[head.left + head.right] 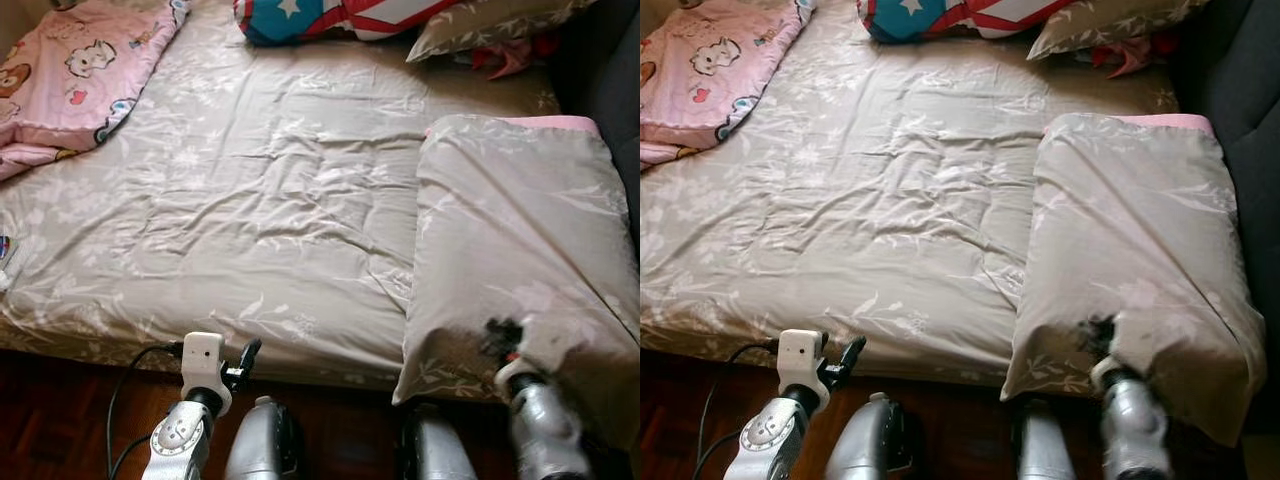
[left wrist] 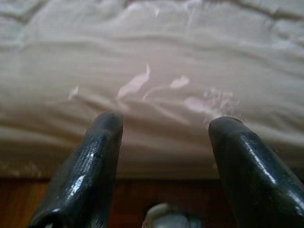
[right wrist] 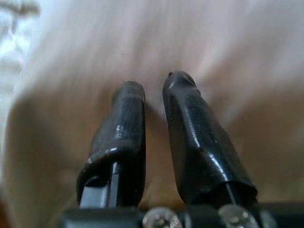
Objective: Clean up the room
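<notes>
Grey flowery pillow [image 1: 515, 250] lay along the right side of the bed [image 1: 250, 220], its near end hanging off. The right claw [image 3: 154, 90] was at that end, likely to move it. The left claw [image 2: 164, 126] was spread wide, holding nothing, near the bed's edge.

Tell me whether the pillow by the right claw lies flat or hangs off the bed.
Partly hanging: the pillow's near end droops past the bed edge at the right claw.
</notes>
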Controlling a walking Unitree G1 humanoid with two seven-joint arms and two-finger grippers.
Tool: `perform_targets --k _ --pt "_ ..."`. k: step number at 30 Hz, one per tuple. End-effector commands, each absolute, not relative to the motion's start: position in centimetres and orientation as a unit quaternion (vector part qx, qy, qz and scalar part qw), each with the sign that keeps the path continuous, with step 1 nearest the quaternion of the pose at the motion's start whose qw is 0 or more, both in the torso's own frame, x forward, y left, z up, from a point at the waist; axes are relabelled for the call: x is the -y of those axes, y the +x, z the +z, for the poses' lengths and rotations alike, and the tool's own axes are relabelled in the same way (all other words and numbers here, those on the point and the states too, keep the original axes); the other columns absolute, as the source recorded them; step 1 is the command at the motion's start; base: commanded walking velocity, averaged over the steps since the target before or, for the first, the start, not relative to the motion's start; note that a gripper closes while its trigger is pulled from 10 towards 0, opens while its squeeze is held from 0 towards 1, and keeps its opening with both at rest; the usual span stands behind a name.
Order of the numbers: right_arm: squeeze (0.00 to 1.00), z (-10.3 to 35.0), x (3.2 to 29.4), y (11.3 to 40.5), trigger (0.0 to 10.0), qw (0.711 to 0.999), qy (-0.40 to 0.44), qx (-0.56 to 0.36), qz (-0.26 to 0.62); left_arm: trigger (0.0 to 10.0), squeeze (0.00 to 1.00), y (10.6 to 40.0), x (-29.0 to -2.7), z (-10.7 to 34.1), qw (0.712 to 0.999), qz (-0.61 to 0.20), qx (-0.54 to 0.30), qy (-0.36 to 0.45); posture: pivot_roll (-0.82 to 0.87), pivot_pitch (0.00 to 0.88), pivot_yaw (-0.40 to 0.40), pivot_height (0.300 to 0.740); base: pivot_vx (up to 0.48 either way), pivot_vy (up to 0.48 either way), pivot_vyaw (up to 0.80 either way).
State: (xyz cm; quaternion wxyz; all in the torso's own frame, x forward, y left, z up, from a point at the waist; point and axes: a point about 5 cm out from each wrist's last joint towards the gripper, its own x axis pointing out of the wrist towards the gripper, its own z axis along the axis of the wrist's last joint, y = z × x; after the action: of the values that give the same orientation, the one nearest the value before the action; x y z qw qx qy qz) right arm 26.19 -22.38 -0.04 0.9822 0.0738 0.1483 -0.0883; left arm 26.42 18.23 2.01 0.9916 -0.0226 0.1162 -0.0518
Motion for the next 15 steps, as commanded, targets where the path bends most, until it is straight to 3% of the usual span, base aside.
perform_targets --k 1,8,15 --pt "0.0 -1.5 22.6 24.7 10.0 0.973 0.099 -0.173 -0.113 10.0 0.0 25.7 -18.9 1.1 0.99 -0.033 -0.136 -0.026 -0.03 0.281 0.092 0.676 0.0 0.0 0.0" --pt "0.0 -4.3 19.7 22.6 10.0 0.959 0.122 -0.244 -0.081 10.0 0.0 25.4 -19.9 -1.0 0.981 0.014 -0.188 -0.051 -0.05 0.251 0.085 0.716 0.0 0.0 0.0" --pt "0.0 -5.4 18.7 22.0 10.0 0.949 0.098 -0.297 -0.048 10.0 0.0 24.4 -20.0 -3.1 0.965 0.035 -0.255 -0.038 -0.07 0.198 0.068 0.74 0.0 0.0 0.0"
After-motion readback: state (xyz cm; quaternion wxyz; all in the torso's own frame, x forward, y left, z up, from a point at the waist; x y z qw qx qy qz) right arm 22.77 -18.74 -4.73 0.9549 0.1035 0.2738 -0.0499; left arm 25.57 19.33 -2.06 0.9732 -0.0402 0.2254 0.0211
